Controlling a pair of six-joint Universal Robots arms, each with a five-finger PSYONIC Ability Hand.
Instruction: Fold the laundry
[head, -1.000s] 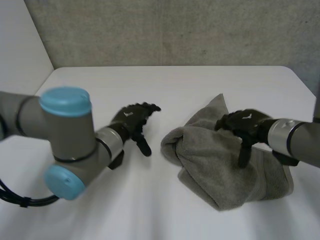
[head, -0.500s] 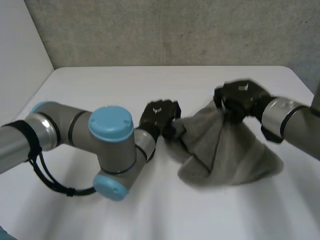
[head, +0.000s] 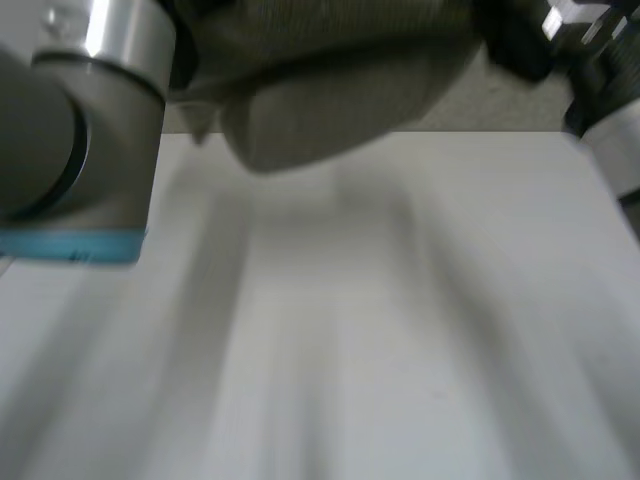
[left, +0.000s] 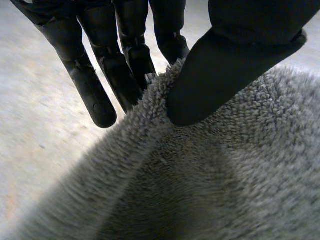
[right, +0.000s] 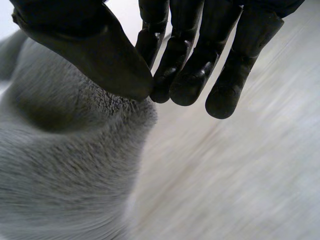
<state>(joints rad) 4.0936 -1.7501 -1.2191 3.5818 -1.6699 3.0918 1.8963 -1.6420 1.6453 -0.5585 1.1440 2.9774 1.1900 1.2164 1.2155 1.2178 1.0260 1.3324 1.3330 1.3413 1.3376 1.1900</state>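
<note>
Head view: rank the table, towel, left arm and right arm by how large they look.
1. table
2. towel and left arm: about alike, and the arm sits close to the camera, so I leave them unranked
3. right arm

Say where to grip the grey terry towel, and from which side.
Probably best along its upper edge, from above, thumb on one face, fingers on the other. The grey terry towel hangs lifted above the white table, so its thin edge suits a pinch; the left hand and right hand each pinch it so.
</note>
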